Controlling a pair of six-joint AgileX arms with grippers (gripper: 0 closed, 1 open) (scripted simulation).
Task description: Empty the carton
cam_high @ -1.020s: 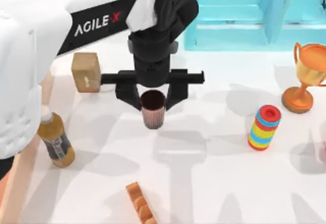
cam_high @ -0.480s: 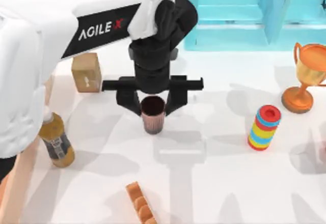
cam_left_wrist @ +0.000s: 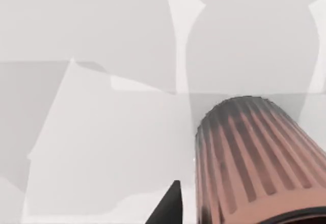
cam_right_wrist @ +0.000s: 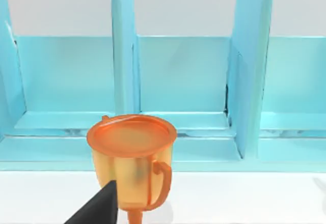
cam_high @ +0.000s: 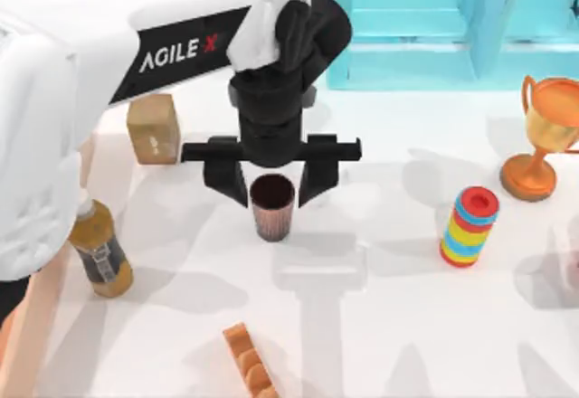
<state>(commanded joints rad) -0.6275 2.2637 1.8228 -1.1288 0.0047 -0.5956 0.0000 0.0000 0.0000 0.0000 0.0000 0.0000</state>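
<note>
The carton (cam_high: 25, 330) shows as a salmon wall along the table's left edge, mostly covered by my left arm. An amber bottle (cam_high: 99, 251) with a white cap stands on the table close beside that wall. My left gripper (cam_high: 272, 194) hangs at the table's middle, open, its fingers on either side of a ribbed brown cup (cam_high: 272, 213) that stands upright on the table. In the left wrist view the cup (cam_left_wrist: 254, 158) sits a small gap away from one dark fingertip (cam_left_wrist: 170, 207). A dark finger (cam_right_wrist: 97, 208) of my right gripper points at the trophy (cam_right_wrist: 131, 158).
A tan block (cam_high: 152, 127) stands at the back left. The light-blue cabinet (cam_high: 434, 27) runs along the back. An orange trophy (cam_high: 543, 136) and a stack of coloured rings (cam_high: 470, 226) stand on the right. An orange ridged bar (cam_high: 249, 366) lies near the front.
The left gripper's fingers have spread apart from the cup's sides. The cup has come down slightly and now stands on the table.
</note>
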